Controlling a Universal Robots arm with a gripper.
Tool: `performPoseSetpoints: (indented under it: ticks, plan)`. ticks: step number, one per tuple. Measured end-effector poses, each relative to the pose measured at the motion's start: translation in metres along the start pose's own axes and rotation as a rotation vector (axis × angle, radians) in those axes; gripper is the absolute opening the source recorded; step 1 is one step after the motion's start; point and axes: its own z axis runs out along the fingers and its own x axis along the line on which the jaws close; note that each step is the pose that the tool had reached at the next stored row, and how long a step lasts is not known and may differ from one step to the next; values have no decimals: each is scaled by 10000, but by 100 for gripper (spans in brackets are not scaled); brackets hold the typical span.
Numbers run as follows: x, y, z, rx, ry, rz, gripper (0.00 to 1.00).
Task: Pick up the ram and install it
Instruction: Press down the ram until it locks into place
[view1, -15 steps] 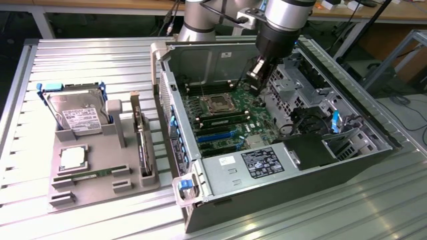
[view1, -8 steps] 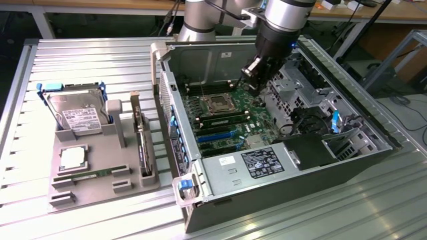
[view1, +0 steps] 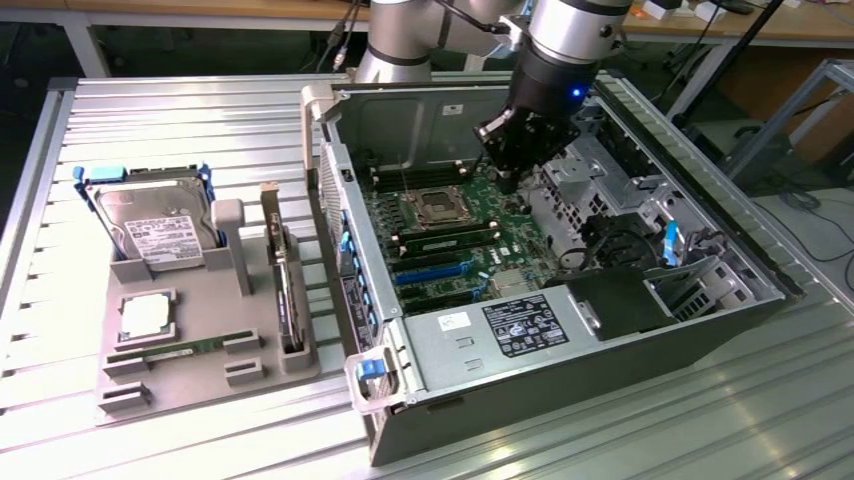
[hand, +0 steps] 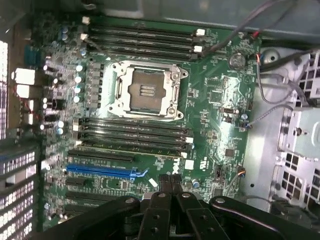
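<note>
One ram (view1: 180, 349) lies flat in a slot of the grey holder tray (view1: 254, 375) on the worktop (view1: 160, 110), towards the exterior view's left, well apart from the open computer case (view1: 694, 300). On the same tray sit a hard drive (view1: 154, 225) in a blue bracket, a square silver processor chip (view1: 144, 316) and an expansion card (view1: 283, 290) standing on edge.

The arm reaches down into the case, and the tool (view1: 518, 172) hangs just above the motherboard (view1: 461, 250), beside the empty processor socket (view1: 437, 208). In the wrist view the tool (hand: 172, 181) has its two dark fingertips (hand: 166, 181) pressed together, closed, with nothing between them; they sit over the board near the blue expansion slot (hand: 105, 171).

A second green stick (hand: 131, 145) appears seated in one of the memory slots (hand: 132, 132) just beside the socket (hand: 147, 91), on the side nearer the blue slot; the exterior view shows it (view1: 447, 240) as a green strip among the dark slots. Another bank of memory slots (hand: 145, 42) on the far side of the socket shows dark and empty. Grey cables (hand: 280, 80) run over the metal chassis next to the board.
</note>
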Motion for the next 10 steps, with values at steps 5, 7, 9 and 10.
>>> performPoseSetpoints:
  ticks: [5, 7, 9, 10]
  plan:
    - [0, 0, 2, -7, 26, 803, 10]
    - [0, 0, 2, -7, 26, 803, 10]
    - [0, 0, 2, -7, 26, 803, 10]
    - [0, 0, 2, -6, 26, 803, 10]
